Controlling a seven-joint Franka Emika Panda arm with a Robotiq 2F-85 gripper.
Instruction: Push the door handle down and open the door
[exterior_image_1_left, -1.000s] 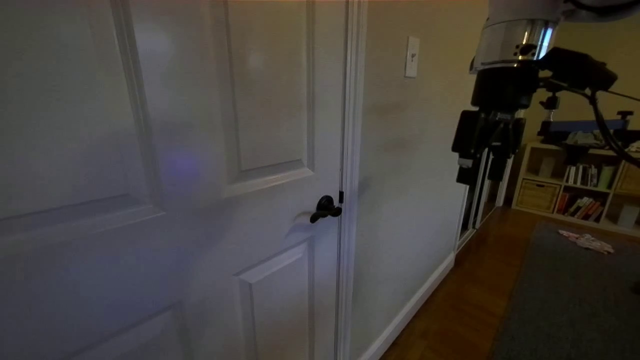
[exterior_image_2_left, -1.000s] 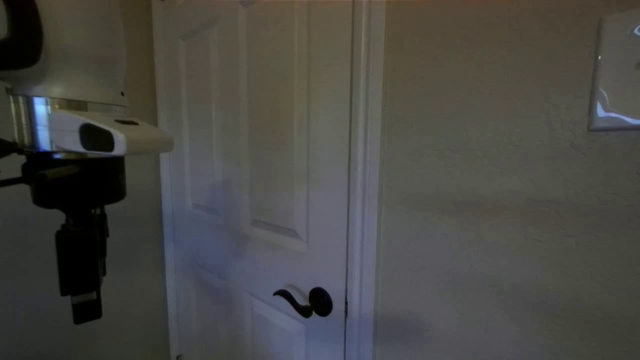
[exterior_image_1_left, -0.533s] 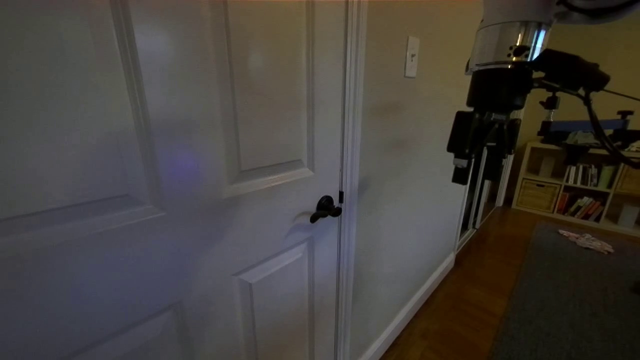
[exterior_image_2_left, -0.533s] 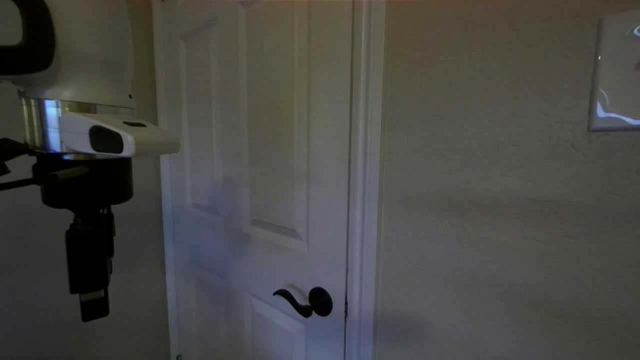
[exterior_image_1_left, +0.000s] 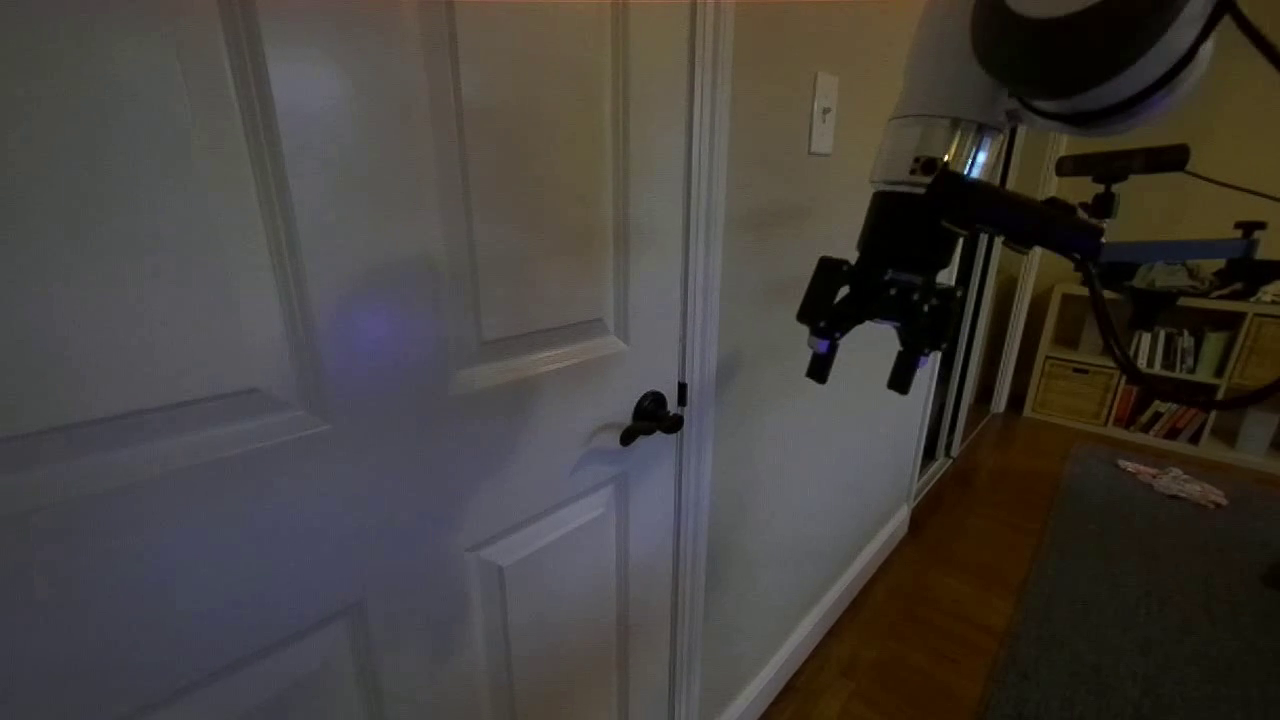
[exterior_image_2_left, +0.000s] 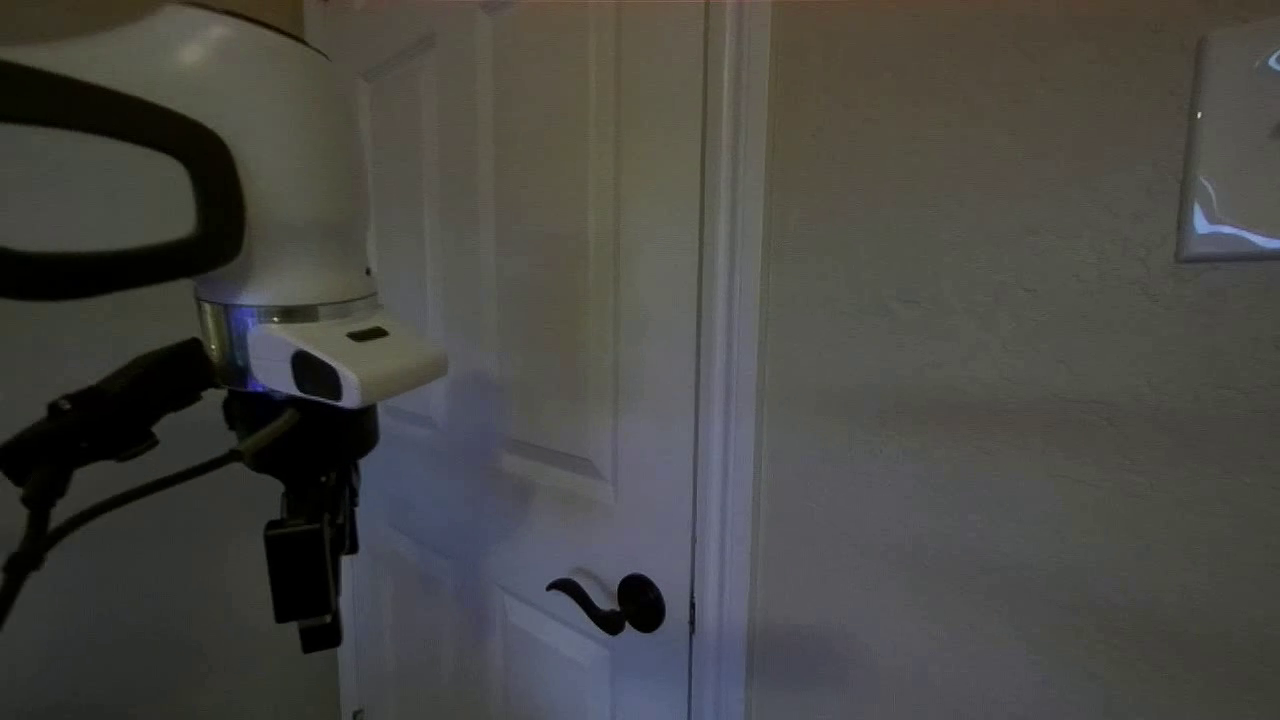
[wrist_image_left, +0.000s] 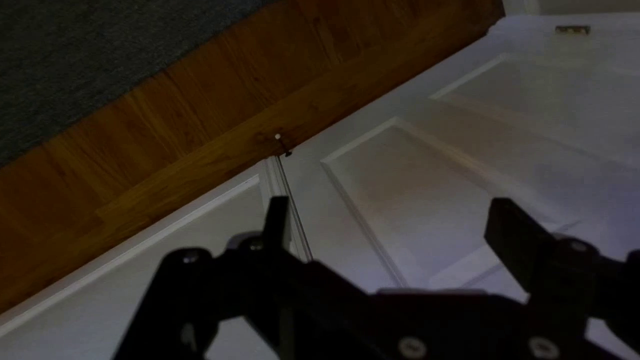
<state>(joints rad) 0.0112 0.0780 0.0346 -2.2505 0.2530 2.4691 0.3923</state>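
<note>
Counting one white door (exterior_image_1_left: 380, 450), closed, with one dark handle (exterior_image_1_left: 651, 418) on it. Also spotting one light switch (exterior_image_1_left: 823, 114), one dark rug (exterior_image_1_left: 1130, 600) with one crumpled cloth (exterior_image_1_left: 1172, 482) on it, and one pincer (exterior_image_1_left: 862, 369) with two fingers (wrist_image_left: 522, 245) spread wide. Seeing the handle (exterior_image_1_left: 651, 418) left of the pincer and a bit lower in an exterior view. In an exterior view, finding the handle (exterior_image_2_left: 608, 620) right of the pincer, roughly level with the fingertips (exterior_image_2_left: 320, 636). Definitely apart in both exterior views.
</note>
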